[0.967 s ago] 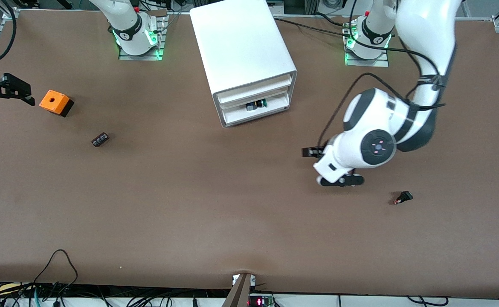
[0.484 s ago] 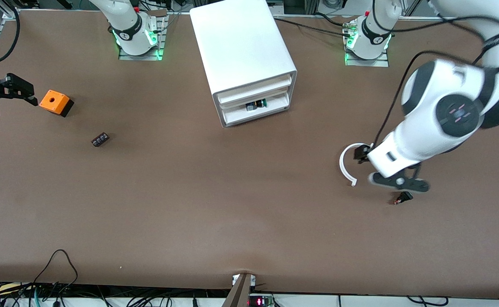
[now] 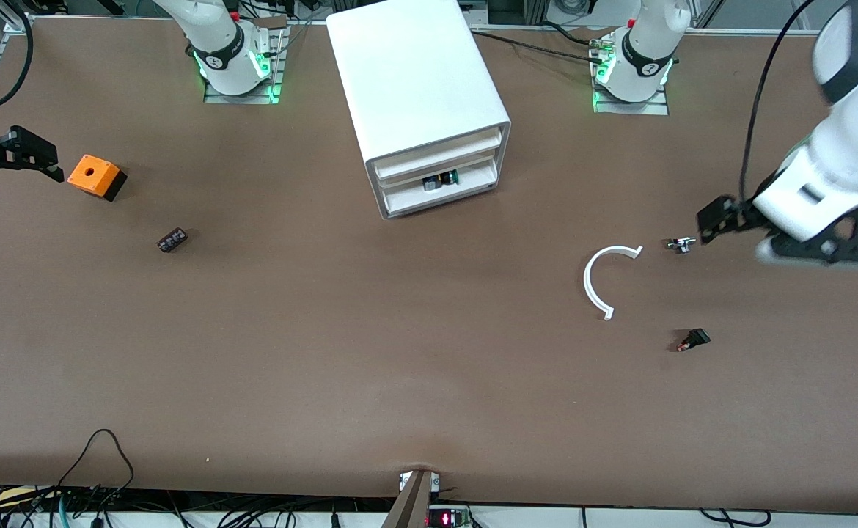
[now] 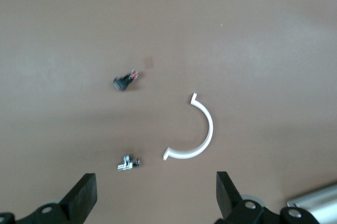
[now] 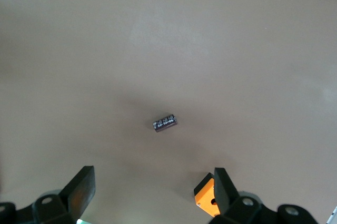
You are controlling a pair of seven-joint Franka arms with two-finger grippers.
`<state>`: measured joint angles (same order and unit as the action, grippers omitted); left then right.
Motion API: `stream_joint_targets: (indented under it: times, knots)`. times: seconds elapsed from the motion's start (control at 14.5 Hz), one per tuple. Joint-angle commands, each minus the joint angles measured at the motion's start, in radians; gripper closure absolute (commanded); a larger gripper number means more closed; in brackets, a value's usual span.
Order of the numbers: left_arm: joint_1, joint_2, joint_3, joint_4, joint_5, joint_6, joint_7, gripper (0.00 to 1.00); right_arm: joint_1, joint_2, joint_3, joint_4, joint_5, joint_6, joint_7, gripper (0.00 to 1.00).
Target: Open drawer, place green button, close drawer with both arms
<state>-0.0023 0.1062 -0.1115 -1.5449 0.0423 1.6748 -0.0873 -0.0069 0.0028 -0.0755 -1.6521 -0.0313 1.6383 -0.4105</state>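
The white cabinet (image 3: pixel 414 81) stands in the middle of the table, between the arms' bases. Its lowest drawer (image 3: pixel 444 200) is pulled out. The green-capped button (image 3: pixel 441 179) lies inside that drawer. My left gripper (image 3: pixel 719 218) hangs open and empty over the table toward the left arm's end, beside a small metal part; in the left wrist view (image 4: pixel 154 197) its fingers stand wide apart. My right gripper (image 3: pixel 31 154) is open and empty over the right arm's end of the table, beside the orange box; the right wrist view (image 5: pixel 152 192) shows nothing between its fingers.
An orange box with a hole (image 3: pixel 95 176) (image 5: pixel 206 199) and a small black component (image 3: pixel 172 240) (image 5: pixel 165 123) lie toward the right arm's end. A white C-shaped strip (image 3: pixel 596 282) (image 4: pixel 202 134), a small metal part (image 3: pixel 681 244) (image 4: pixel 128 163) and a black-and-red switch (image 3: pixel 693 339) (image 4: pixel 124 81) lie toward the left arm's end.
My left arm has swung away from the table's middle toward its own end, uncovering the white strip and the metal part. The drawer, button and right gripper have stayed put.
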Motion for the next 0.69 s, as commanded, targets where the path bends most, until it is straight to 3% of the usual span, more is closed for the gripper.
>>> stream_joint_targets:
  times: [0.0, 0.14, 0.41, 0.62]
  knots:
    - [0.010, -0.170, 0.047, -0.188, -0.036, 0.022, 0.034, 0.00, -0.007, -0.011, 0.005, -0.002, 0.013, 0.000, -0.004, 0.00]
    - [0.001, -0.212, 0.119, -0.246, -0.119, 0.023, 0.136, 0.00, -0.007, -0.006, 0.005, -0.002, 0.013, 0.000, -0.004, 0.00]
    - [-0.010, -0.163, 0.104, -0.207, -0.027, 0.028, 0.178, 0.00, -0.007, -0.006, 0.003, -0.002, 0.011, 0.002, -0.007, 0.00]
    - [-0.008, -0.138, 0.102, -0.179, -0.029, 0.025, 0.184, 0.00, -0.008, 0.000, 0.002, -0.002, 0.011, 0.002, -0.005, 0.00]
